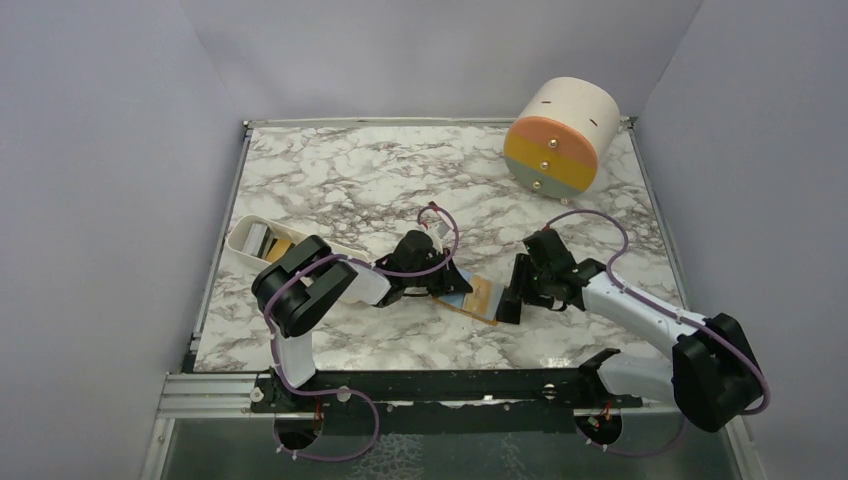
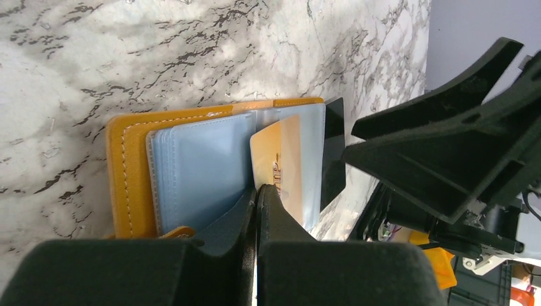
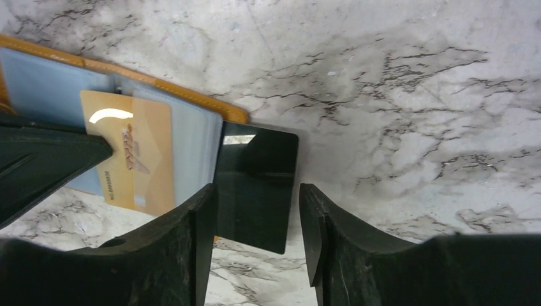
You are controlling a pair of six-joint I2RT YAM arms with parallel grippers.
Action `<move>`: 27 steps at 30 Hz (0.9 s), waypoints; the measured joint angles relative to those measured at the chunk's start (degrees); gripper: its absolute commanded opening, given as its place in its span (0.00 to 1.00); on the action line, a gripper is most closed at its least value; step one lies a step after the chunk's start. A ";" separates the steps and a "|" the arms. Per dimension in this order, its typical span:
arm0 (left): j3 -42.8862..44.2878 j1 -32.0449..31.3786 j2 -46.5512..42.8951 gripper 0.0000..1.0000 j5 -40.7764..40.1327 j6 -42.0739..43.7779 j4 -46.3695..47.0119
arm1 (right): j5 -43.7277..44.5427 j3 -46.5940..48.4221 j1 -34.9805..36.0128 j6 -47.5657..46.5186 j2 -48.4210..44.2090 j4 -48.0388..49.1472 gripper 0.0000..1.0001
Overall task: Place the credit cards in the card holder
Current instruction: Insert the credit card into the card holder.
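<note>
The card holder (image 1: 484,296) lies open between my arms, with an orange-tan cover (image 2: 127,172) and blue-grey sleeves (image 2: 204,169). A golden-orange credit card (image 2: 279,156) lies part way in a clear sleeve and also shows in the right wrist view (image 3: 137,150). My left gripper (image 2: 256,190) is shut, with its tips at that card's edge over the sleeves. A dark glossy card (image 3: 258,169) sticks out from the holder's far side onto the marble. My right gripper (image 3: 258,187) is open, with one jaw on each side of the dark card, apart from it.
A white oblong tray (image 1: 243,236) with more cards stands at the left of the marble table. A big cream-orange drum (image 1: 558,140) stands at the back right. The two grippers (image 1: 452,285) (image 1: 512,298) face each other closely across the holder.
</note>
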 measured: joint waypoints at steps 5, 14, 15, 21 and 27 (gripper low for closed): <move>0.11 0.00 0.00 0.00 -0.20 0.52 -0.46 | -3.61 -4.04 -6.08 0.39 -1.14 3.30 0.60; 0.57 0.00 0.00 0.00 -0.22 1.20 -1.62 | -10.14 -9.79 -8.09 1.95 -7.41 9.53 0.60; 0.57 0.00 0.00 0.00 -0.22 1.20 -1.64 | -11.04 -10.47 -8.09 2.43 -8.04 10.40 0.60; 0.68 0.00 0.04 0.00 -0.28 1.20 -1.92 | -13.53 -14.32 -8.09 5.27 -12.50 13.14 0.60; 0.92 0.00 0.44 0.00 -0.26 1.14 -1.92 | -16.15 -18.21 -8.15 9.11 -15.58 18.08 0.56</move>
